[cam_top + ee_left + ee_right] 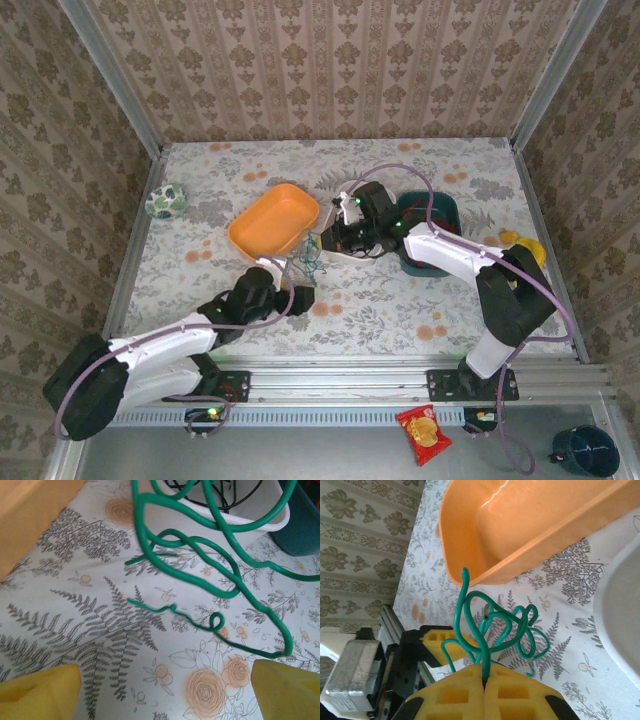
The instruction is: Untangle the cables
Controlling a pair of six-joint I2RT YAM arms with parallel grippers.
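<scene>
The right hand (484, 682) is clenched on one strand of the green cables (492, 625), whose loops rise from its pads toward the orange tray (530, 525) at 12 o'clock. Seen from above, the tangle hangs in the air at the tray's 5 o'clock. The left hand (161, 687) is released, fingers wide apart, at 6 o'clock of the loops. What look like black cables (220, 495) sit in the white tub (260, 527).
</scene>
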